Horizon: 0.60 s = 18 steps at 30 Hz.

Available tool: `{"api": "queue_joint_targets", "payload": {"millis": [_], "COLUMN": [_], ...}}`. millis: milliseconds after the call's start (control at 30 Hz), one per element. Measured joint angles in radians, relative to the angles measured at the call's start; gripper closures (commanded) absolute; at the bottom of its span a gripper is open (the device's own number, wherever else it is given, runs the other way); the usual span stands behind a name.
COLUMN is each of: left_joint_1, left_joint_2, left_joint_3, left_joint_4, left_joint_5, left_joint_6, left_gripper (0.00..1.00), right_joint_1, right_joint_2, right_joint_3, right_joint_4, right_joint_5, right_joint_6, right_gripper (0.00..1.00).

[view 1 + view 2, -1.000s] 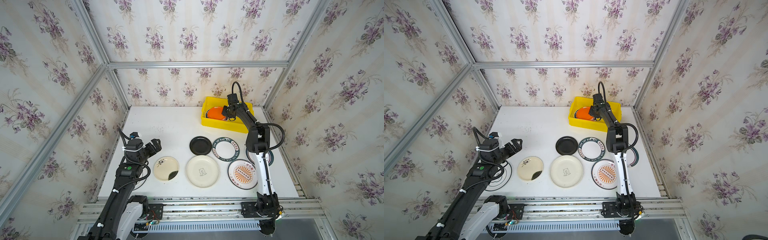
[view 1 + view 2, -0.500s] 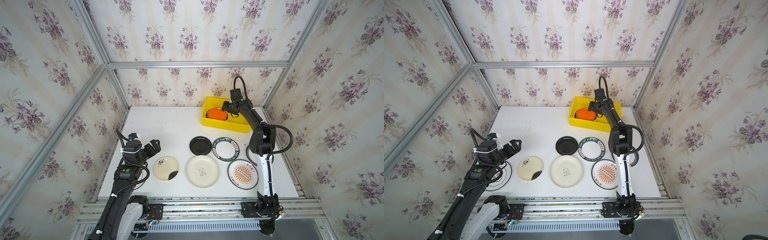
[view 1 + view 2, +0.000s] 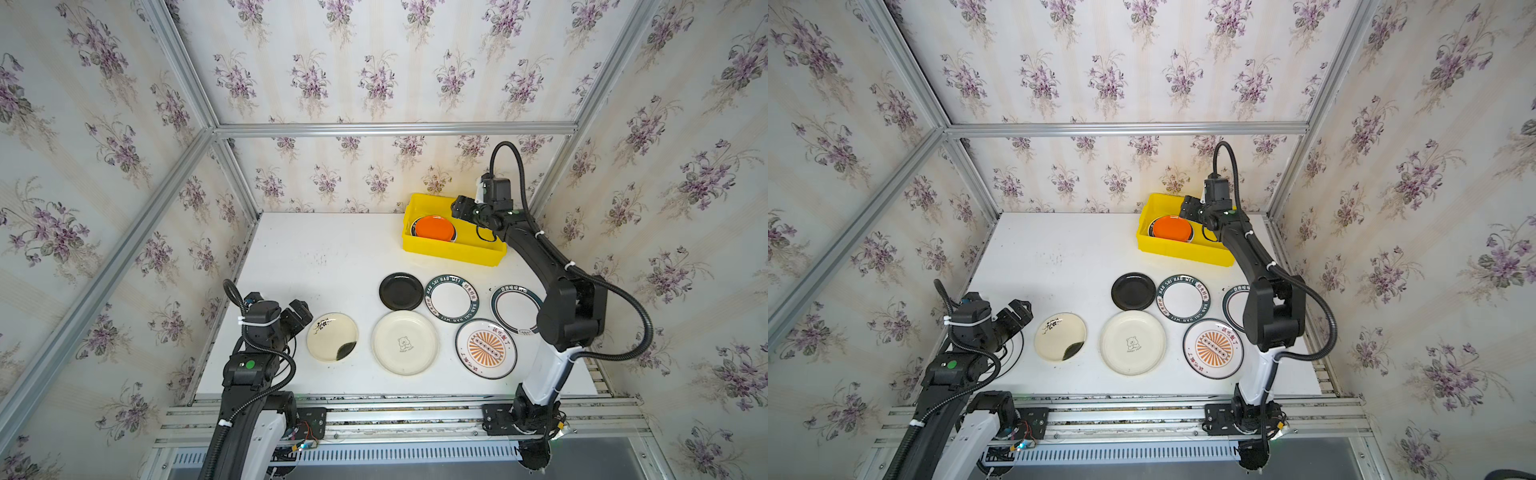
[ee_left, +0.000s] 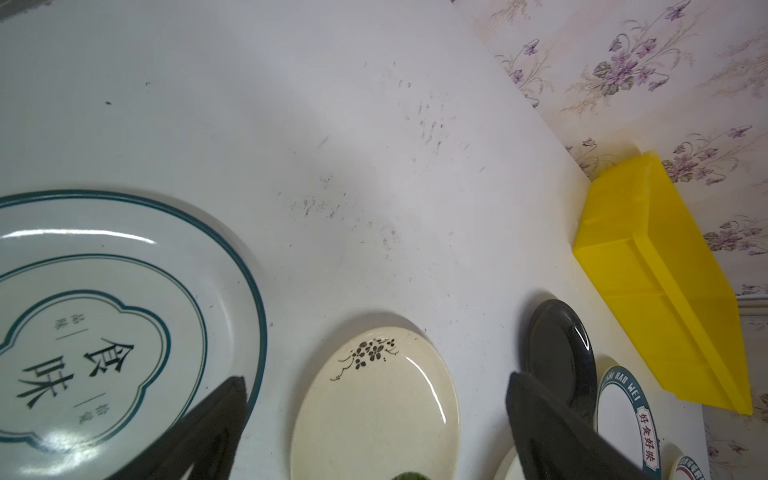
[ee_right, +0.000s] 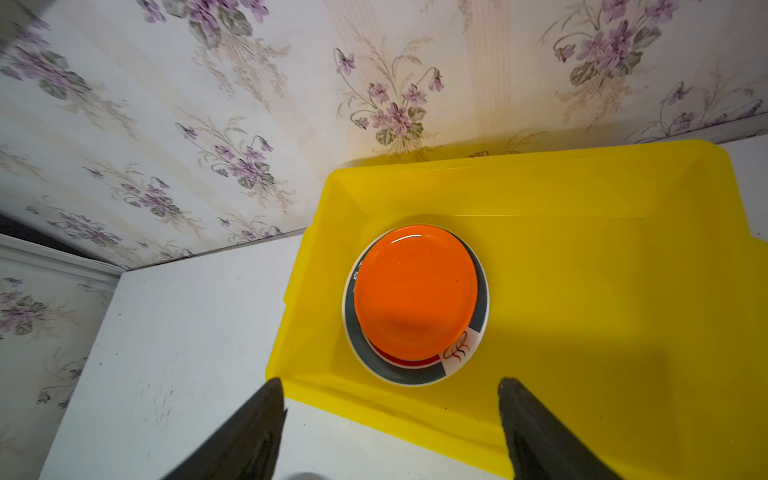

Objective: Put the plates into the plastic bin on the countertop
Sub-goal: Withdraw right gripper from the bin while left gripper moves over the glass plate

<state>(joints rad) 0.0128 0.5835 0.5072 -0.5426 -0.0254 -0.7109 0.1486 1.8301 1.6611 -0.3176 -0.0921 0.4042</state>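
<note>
Two plates lie in the yellow bin [image 3: 453, 254], the orange plate [image 5: 415, 297] resting flat on a grey-rimmed plate [image 5: 478, 328] in the bin's left half. A second ago the right gripper [image 5: 390, 384] sat low inside the bin at the orange plate. We now see it raised above the bin, its fingers spread wide with nothing between them, so we judge that plate released and this placement finished. Seven plates remain on the white countertop [image 3: 332, 249]: a black plate [image 3: 401, 291], a lettered-rim plate [image 3: 451, 297], a second dark-rimmed plate [image 3: 515, 307], a sunburst plate [image 3: 485, 348], a bear plate [image 3: 404, 343], a smudged cream plate [image 3: 332, 336] and a teal-lined plate [image 4: 104, 316] under the left arm. The left gripper [image 4: 376, 380] hangs low between those last two, fingers spread and empty. We expect the next step to be another pickup, probably from the plates nearest the bin.
</note>
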Motion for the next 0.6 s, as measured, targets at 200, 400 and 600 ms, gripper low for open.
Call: {"api": "queue_joint_targets", "payload": {"millis": [200,400,600], "left_joint_1": [0.01,0.027,0.045], "left_joint_2": [0.056,0.138,0.198], "left_joint_3": [-0.042,-0.077,-0.109], "left_joint_4": [-0.011,0.0,0.058], "left_joint_5": [0.004,0.013,0.026], "left_joint_6": [-0.072,-0.122,-0.152], "left_gripper": [0.0,0.0,0.0], "right_joint_1": [-0.001,0.002,0.006], "right_joint_2": [-0.205,-0.34,-0.436], "right_joint_3": [-0.204,-0.37,-0.497], "right_joint_4": [0.111,0.152,0.167], "right_joint_5": [-0.039,-0.082,-0.111], "right_joint_6": [0.002,0.061,0.094], "right_gripper": [0.17,0.18,0.18]}}
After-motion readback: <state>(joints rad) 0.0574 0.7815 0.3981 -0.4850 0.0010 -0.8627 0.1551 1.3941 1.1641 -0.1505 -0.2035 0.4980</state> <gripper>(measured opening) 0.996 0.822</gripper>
